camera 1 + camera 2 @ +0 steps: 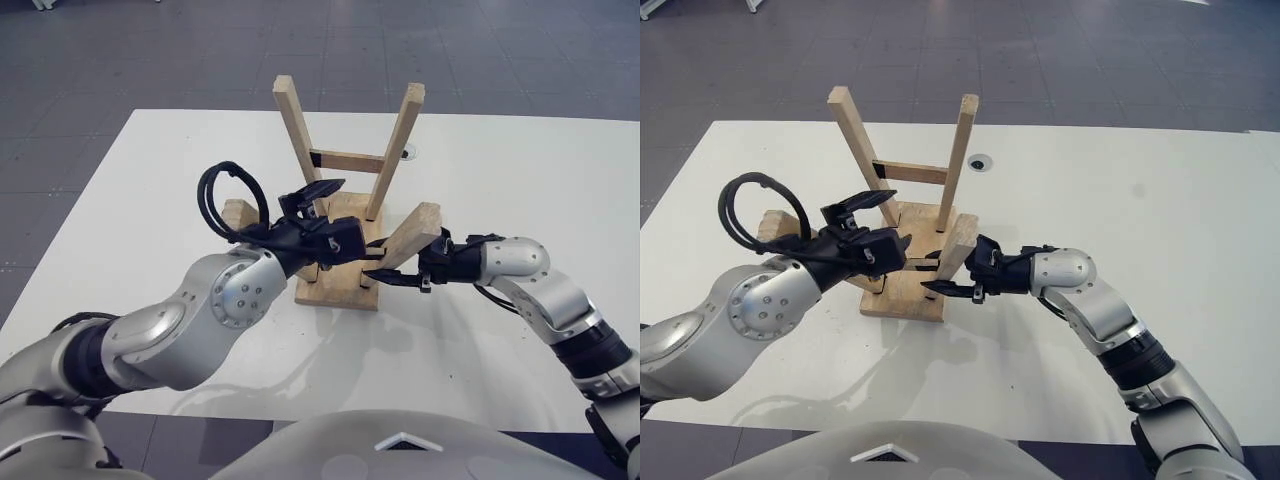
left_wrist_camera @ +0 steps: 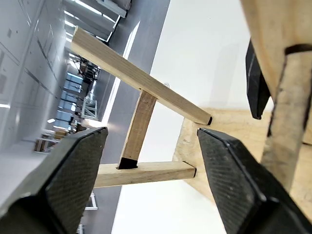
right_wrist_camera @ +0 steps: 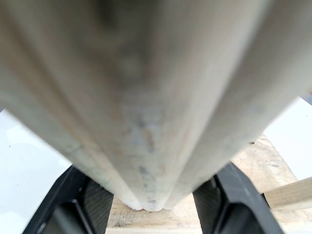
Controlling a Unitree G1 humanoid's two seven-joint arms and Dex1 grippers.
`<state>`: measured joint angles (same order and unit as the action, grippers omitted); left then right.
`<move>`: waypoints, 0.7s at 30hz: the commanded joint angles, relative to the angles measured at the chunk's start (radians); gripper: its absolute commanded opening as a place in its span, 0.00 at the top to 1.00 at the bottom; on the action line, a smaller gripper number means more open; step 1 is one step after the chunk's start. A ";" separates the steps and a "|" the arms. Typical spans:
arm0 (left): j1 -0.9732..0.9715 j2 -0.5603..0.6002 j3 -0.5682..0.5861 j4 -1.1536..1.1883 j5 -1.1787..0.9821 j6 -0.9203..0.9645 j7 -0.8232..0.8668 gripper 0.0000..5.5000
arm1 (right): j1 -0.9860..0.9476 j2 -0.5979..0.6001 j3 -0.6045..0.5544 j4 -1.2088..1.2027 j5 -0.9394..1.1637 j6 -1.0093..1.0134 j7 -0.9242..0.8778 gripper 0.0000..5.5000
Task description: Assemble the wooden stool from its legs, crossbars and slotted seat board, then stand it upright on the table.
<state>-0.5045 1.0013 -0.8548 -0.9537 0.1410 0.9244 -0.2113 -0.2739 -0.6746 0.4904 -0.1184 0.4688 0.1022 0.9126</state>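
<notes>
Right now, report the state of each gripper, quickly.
Left gripper: open, holding nothing.
Right gripper: closed on the near right stool leg.

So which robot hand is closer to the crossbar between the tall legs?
Left. The left gripper is open just in front of the crossbar; the right gripper is farther from it, gripping the tilted near leg.

White table (image 1: pixel 530 170). Small round dark grommet hole (image 1: pixel 981 160) near its far edge. Grey tiled floor (image 1: pixel 150 50) beyond and to the left.
</notes>
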 commanded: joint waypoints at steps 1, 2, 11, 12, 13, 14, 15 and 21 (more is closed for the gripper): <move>0.204 0.175 -0.188 0.149 0.037 0.101 -0.203 0.37 | 0.120 -0.121 0.087 0.188 -0.223 0.187 -0.017 0.63; 0.200 0.150 -0.166 0.141 0.039 0.109 -0.202 0.37 | 0.120 -0.123 0.086 0.183 -0.221 0.189 -0.017 0.63; 0.189 -0.008 0.001 0.123 0.052 0.131 -0.195 0.37 | -0.001 -0.132 0.285 0.236 -0.410 0.308 0.040 0.63; 0.191 -0.015 0.012 0.124 0.053 0.133 -0.196 0.37 | -0.018 -0.131 0.315 0.247 -0.431 0.325 0.048 0.63; 0.188 -0.026 0.023 0.123 0.052 0.138 -0.198 0.37 | -0.031 -0.129 0.341 0.257 -0.442 0.344 0.051 0.63; 0.180 -0.038 0.032 0.119 0.051 0.143 -0.201 0.37 | -0.038 -0.126 0.365 0.267 -0.448 0.365 0.049 0.63; 0.167 -0.057 0.046 0.110 0.045 0.154 -0.205 0.37 | -0.040 -0.120 0.388 0.288 -0.457 0.376 0.042 0.63; 0.089 -0.142 0.110 0.068 0.034 0.208 -0.230 0.37 | 0.050 -0.094 0.494 0.441 -0.458 0.410 0.001 0.63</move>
<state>-0.4287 0.9246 -0.7384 -0.9442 0.2765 1.0241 -0.3168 -0.4248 -0.6683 0.5909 -0.0352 0.4759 0.1041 0.9324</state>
